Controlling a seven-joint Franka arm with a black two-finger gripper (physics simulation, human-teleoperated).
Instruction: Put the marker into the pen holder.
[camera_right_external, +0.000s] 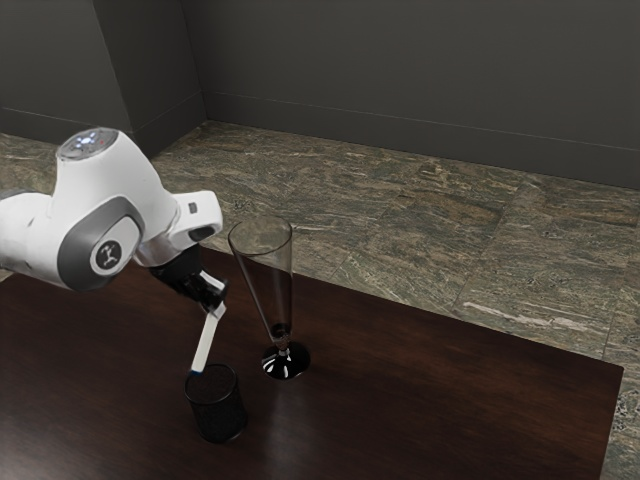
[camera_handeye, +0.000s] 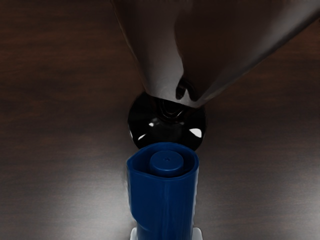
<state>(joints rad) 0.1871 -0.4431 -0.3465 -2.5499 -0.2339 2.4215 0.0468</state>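
My gripper (camera_right_external: 212, 302) is shut on the upper part of the white marker (camera_right_external: 205, 341), which hangs tilted beneath it. The marker's blue lower tip is at the rim of the black pen holder (camera_right_external: 219, 408), on the side toward the exterior view's left; whether it is inside the rim or just behind it I cannot tell. The holder stands upright on the table. In the wrist view, a large blue end of the marker (camera_handeye: 162, 200) rises from the lower edge, with white beside its base.
A tall clear glass (camera_right_external: 268, 290) with a dark round foot stands close to the holder, toward the exterior view's right; its foot (camera_handeye: 167, 131) lies beyond the marker in the wrist view. The dark wooden table (camera_right_external: 440, 400) extends toward the exterior view's right.
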